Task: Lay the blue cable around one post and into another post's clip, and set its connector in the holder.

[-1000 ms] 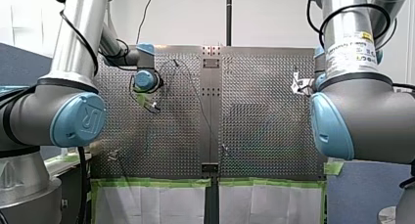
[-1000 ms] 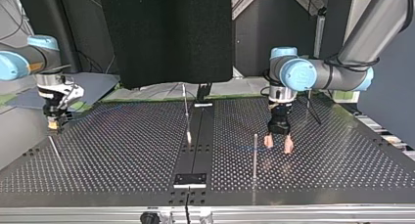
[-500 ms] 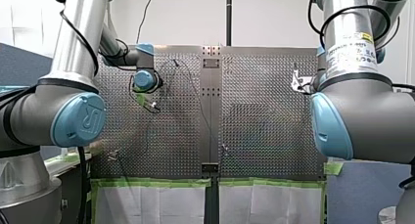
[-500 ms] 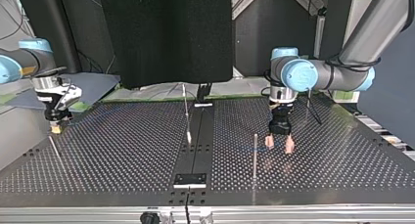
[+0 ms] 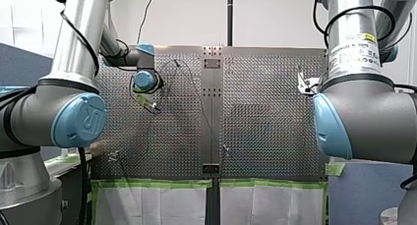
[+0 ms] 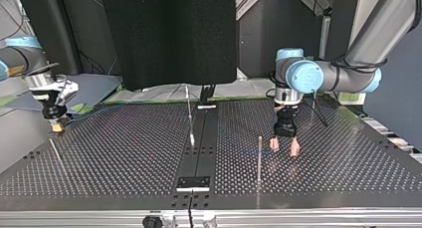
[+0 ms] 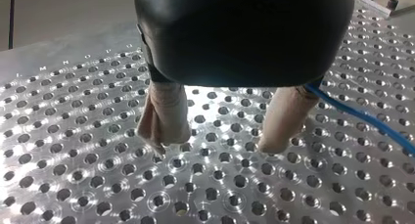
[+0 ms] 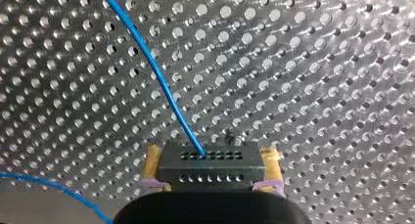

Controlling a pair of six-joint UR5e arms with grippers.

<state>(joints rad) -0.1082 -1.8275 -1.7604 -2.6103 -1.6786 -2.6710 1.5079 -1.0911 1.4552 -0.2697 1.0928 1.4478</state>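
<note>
In the right wrist view my right gripper (image 8: 212,154), with yellow pads, is shut on a black connector (image 8: 210,169) full of small holes. The blue cable (image 8: 147,55) runs from the connector out over the perforated plate. In the top view this gripper (image 6: 57,128) hangs low over the table's left edge. My left gripper (image 7: 219,143) stands open just above the plate with nothing between its beige fingers. A stretch of the blue cable (image 7: 364,117) lies right beside one finger. In the top view my left gripper (image 6: 283,148) is to the right of a thin post (image 6: 259,158).
Two more thin posts rise from the table, one (image 6: 189,116) near the middle strip and one (image 6: 55,153) at the top view's left. A black plate (image 6: 193,182) sits on the middle strip near the close edge. Green tape edges the table (image 5: 157,183).
My right arm has drifted toward the top view's left edge with the connector still in its grip. My left gripper has stayed open, almost in place.
</note>
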